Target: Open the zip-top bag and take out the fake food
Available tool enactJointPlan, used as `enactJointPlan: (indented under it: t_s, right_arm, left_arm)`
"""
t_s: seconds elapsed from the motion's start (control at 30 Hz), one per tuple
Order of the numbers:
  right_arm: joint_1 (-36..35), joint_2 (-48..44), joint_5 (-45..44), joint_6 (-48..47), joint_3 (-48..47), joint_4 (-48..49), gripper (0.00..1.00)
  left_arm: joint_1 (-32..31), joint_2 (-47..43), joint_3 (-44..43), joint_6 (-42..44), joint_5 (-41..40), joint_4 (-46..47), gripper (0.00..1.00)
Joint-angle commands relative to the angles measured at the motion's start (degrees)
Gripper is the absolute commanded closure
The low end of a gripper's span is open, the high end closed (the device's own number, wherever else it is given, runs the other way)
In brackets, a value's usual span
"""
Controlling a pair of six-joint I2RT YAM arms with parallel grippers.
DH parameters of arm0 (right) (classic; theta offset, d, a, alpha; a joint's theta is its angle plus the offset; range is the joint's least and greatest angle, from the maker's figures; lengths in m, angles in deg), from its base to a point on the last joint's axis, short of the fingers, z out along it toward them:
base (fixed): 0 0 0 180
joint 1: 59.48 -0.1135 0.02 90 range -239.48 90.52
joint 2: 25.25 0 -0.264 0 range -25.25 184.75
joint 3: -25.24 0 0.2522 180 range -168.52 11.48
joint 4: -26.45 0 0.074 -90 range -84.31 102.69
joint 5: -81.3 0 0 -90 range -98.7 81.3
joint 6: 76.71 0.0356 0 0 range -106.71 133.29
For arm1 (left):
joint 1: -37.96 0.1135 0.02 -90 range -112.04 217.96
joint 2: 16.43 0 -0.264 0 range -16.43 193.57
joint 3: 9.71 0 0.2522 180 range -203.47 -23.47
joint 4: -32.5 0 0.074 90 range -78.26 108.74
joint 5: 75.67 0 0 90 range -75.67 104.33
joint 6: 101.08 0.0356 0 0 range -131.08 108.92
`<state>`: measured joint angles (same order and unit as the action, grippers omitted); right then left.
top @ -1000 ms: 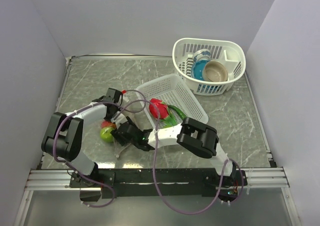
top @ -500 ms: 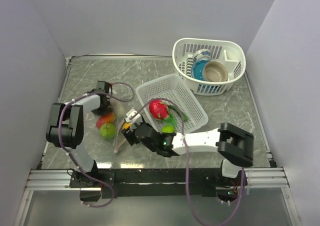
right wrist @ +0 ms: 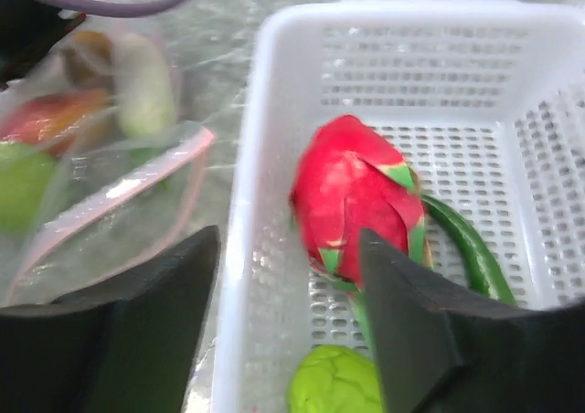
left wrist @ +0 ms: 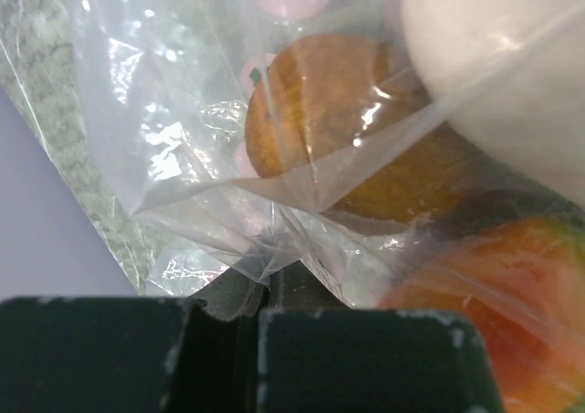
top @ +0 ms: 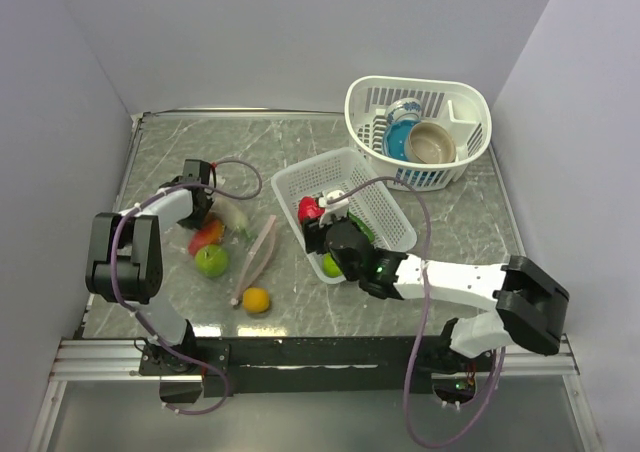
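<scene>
The zip-top bag (top: pixel 243 240) lies left of centre, its pinkish zip strip (top: pixel 256 256) toward the right side. My left gripper (top: pixel 199 186) is shut on the bag's far corner (left wrist: pixel 274 253). Through the plastic show fake food pieces: a brownish-orange one (left wrist: pixel 329 111), a white one (left wrist: pixel 494 66) and a red-orange one (left wrist: pixel 484 285). A green apple (top: pixel 211 261) sits at the bag's left. An orange fruit (top: pixel 256 300) lies loose on the table. My right gripper (right wrist: pixel 288 258) stands open over the white basket's rim (right wrist: pixel 245 248), near a red dragon fruit (right wrist: pixel 356 194).
The white perforated basket (top: pixel 385 212) also holds a green lumpy fruit (right wrist: pixel 334 381) and a long green vegetable (right wrist: pixel 466 244). A round white basket (top: pixel 455 97) at the back right holds a tan bowl (top: pixel 431 143) and a blue cup (top: pixel 402 112). Walls close in the table.
My right arm swung from the bag's mouth over to the white basket. An orange fruit now lies loose on the table. My left gripper drew the bag's corner back and left.
</scene>
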<state>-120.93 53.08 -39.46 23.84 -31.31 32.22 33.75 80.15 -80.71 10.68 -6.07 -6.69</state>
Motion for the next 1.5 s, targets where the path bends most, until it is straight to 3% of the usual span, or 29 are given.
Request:
enactJointPlan:
  t_s: [0.0,0.1,0.47,0.8,1.03,1.17,1.47]
  right_arm:
    - [-6.3,0.9,8.2,-5.9,-3.4,-1.9,0.14]
    - [-12.6,4.5,13.1,-10.1,-6.4,-6.0,0.00]
    - [-15.8,18.3,27.1,-12.7,-16.7,-17.4,0.00]
    - [-15.9,26.4,38.3,-11.9,-20.2,-19.3,0.00]
    - [-16.7,21.8,31.3,-12.0,-20.1,-19.7,0.00]
    - [-16.7,20.3,35.3,-12.0,-21.5,-19.7,0.00]
    - [-16.9,29.6,41.4,-11.0,-28.9,-20.9,0.00]
  left_arm:
    - [-0.2,-2.4,0.5,0.3,1.1,-0.3,0.99]
    - [-0.2,-2.1,0.1,0.0,1.5,-0.6,0.99]
    - [-0.2,-2.6,0.5,0.4,1.8,-0.3,0.99]
    - [-0.2,-2.8,0.3,0.8,1.9,-0.3,0.99]
    - [-0.2,-2.7,0.6,1.2,1.5,0.2,0.99]
    - [-0.2,-2.7,0.4,1.0,1.8,0.1,0.99]
    - [-0.2,-3.4,0.9,1.4,1.9,0.3,0.99]
